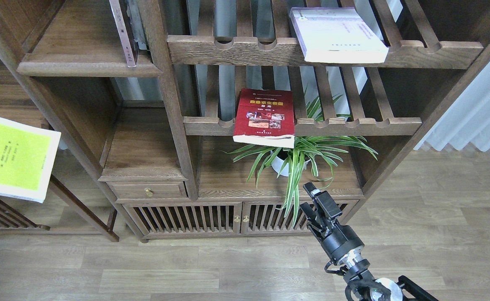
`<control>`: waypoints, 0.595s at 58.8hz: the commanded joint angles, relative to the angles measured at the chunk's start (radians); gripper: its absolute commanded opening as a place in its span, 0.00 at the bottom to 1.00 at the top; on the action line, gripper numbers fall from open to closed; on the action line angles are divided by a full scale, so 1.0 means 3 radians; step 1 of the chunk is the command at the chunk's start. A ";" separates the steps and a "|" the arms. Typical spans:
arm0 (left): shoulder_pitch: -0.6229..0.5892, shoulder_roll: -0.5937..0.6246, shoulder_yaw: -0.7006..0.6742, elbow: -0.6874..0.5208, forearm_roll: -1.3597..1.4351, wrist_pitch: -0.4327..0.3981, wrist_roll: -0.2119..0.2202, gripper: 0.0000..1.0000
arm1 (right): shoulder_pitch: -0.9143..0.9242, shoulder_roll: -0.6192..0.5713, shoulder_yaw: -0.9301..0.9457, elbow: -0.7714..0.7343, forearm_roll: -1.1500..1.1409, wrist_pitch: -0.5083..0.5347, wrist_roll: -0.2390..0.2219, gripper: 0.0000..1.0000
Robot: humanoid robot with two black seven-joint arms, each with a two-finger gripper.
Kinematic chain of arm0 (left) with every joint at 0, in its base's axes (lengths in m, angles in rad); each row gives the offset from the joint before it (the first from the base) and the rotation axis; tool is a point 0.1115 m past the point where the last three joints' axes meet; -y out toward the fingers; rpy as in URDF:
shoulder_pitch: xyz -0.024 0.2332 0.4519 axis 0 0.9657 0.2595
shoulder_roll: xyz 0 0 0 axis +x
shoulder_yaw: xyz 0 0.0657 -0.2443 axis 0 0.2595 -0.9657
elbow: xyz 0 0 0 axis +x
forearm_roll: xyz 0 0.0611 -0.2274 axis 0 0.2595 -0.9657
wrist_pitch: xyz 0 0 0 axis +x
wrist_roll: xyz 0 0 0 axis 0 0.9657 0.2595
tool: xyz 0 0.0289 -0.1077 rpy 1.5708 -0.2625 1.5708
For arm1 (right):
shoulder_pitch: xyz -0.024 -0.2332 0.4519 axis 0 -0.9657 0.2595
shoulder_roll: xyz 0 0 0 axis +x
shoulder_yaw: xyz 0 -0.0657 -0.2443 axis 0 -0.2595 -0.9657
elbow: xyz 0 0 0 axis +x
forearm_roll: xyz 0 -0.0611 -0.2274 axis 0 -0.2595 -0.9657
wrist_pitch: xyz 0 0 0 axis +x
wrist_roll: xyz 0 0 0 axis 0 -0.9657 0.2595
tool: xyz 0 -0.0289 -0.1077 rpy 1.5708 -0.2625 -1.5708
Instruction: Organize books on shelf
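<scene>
The yellow-green and white book [12, 156] hangs in the air at the far left edge, tilted, partly cut off by the frame. My left gripper is out of view. The red book [264, 117] lies flat on the middle slatted shelf, overhanging its front rail. The white book with a purple edge [337, 34] lies flat on the upper slatted shelf. The solid dark-brown shelf [88, 69] with a rounded lip is at the upper left, above and right of the yellow-green book. My right gripper [307, 196] is open and empty, low in front of the cabinet doors.
A thin book [123, 33] stands upright at the right end of the solid shelf. A potted spider plant [295, 156] sits under the red book, its leaves hanging near my right gripper. A lower solid board [142, 144] sits above a small drawer [146, 191].
</scene>
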State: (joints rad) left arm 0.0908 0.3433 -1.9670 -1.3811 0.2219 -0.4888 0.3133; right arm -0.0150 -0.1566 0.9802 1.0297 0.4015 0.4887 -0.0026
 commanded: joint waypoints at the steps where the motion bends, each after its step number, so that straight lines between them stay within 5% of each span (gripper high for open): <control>1: -0.0165 0.0088 0.0022 0.0002 -0.0003 0.0000 0.0142 0.04 | 0.0030 0.0006 0.0000 -0.0001 0.0001 0.0000 0.0004 0.98; 35: -0.0615 0.0528 0.0410 -0.0003 0.0012 0.0000 0.0536 0.04 | 0.0096 0.0026 0.0000 -0.0073 0.0007 0.0000 0.0004 0.98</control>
State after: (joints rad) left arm -0.0578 0.4599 -1.8581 -1.3808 0.2254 -0.4887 0.4620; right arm 0.0049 -0.1501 0.9802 1.0103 0.4034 0.4887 -0.0016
